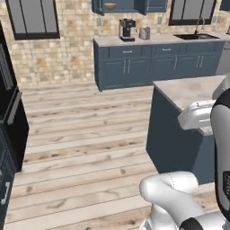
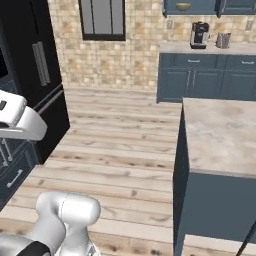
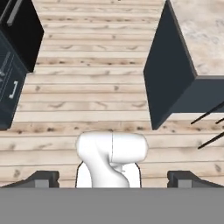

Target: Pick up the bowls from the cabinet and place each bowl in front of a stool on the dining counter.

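Observation:
An olive-beige bowl (image 1: 109,6) with a yellowish rim sits inside the dark blue wall cabinet (image 1: 130,5) far across the room; the right base view shows the same bowl (image 2: 183,6) in the cabinet (image 2: 200,7). The dining counter (image 1: 193,92) with its beige marbled top stands close on the right, also seen as the dining counter (image 2: 220,132) and the dining counter (image 3: 199,35). Thin black legs of a stool (image 3: 209,114) show beside it. My gripper (image 3: 112,178) is open with nothing between its fingertips (image 3: 41,178), high above the wooden floor and pointing down at it.
A coffee machine (image 1: 127,29) stands on the back counter (image 1: 157,40) over blue base cabinets, with a sink (image 1: 196,36) further right. Tall black appliances (image 2: 35,75) line the left wall. Wooden floor (image 1: 85,130) lies open between me and the back counter.

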